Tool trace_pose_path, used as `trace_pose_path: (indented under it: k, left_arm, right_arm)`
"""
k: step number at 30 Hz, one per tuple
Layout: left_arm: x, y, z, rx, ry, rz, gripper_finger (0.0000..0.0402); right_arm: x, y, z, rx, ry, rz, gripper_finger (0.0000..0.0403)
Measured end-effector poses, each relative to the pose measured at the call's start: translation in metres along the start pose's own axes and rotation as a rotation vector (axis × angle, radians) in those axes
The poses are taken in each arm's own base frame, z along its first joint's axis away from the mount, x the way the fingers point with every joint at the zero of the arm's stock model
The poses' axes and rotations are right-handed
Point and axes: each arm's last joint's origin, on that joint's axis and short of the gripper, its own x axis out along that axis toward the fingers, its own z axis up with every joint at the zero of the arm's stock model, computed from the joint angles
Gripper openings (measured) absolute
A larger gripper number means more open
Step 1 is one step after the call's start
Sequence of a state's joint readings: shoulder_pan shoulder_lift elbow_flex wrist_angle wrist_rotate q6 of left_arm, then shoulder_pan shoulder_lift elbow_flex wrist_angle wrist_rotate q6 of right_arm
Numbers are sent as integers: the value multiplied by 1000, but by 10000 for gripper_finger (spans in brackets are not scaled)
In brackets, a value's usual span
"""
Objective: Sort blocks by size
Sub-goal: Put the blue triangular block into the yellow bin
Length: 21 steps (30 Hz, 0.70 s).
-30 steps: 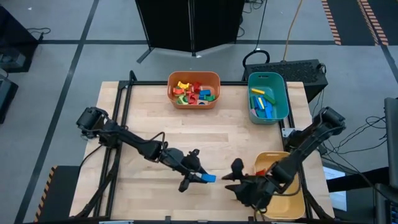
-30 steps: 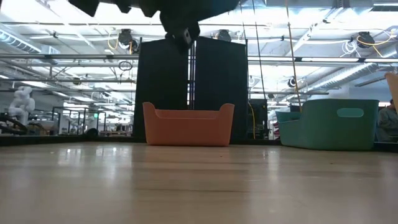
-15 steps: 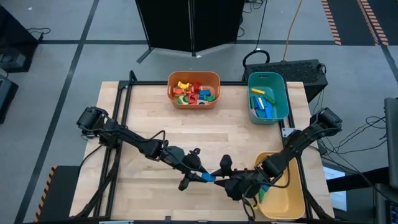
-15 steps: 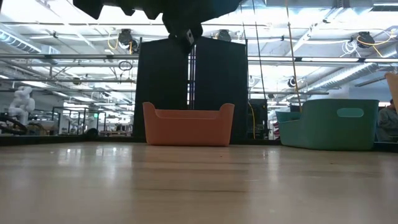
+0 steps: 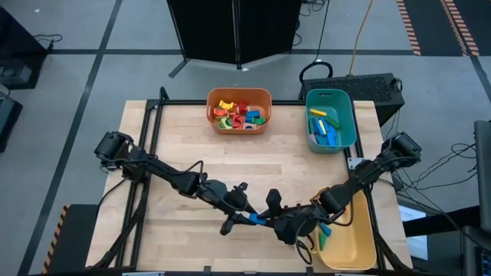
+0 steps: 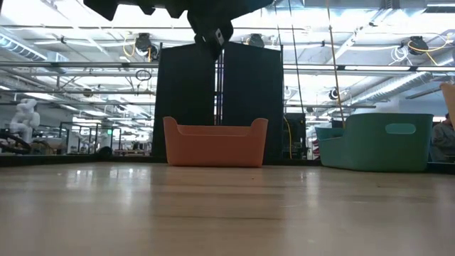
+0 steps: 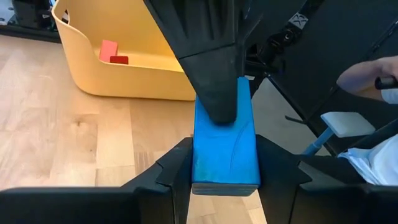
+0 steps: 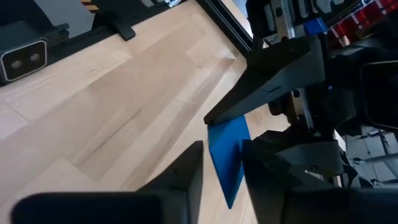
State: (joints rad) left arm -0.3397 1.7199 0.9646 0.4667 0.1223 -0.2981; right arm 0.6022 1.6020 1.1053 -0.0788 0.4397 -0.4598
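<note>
Since a second ago the right gripper has edged a short way over to meet the left gripper, which has hardly shifted. The two now face each other tip to tip over the near part of the bench, with a blue block between them.

In the left wrist view the left arm's fingers are clamped on the two long sides of the blue block, which lies flat between them and sticks out ahead of their tips. One finger of the right arm lies on the far end of the block's top face. In the right wrist view the same block stands edge-on in the gap between the right arm's fingers; they sit close on either side of it, but whether they have fully closed on it cannot be told.

Beyond the left fingers the yellow bin holds two red blocks. Well away from both sets of fingers, at the far edge of the bench, the orange bin holds mixed coloured blocks and the teal bin holds blue, green and yellow ones.
</note>
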Motion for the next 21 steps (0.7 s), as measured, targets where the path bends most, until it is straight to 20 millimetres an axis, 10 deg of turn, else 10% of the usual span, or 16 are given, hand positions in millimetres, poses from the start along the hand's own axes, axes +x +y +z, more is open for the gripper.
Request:
trace_pose_path:
  k: [9,21]
  left_arm:
    - [0,0,0,-4,2,-2,139]
    - [0,0,3,-36,-35,20,191]
  right_arm:
    - [0,0,0,-56,-1,-2,14]
    - [-3,5,-5,-55,60,43,6]
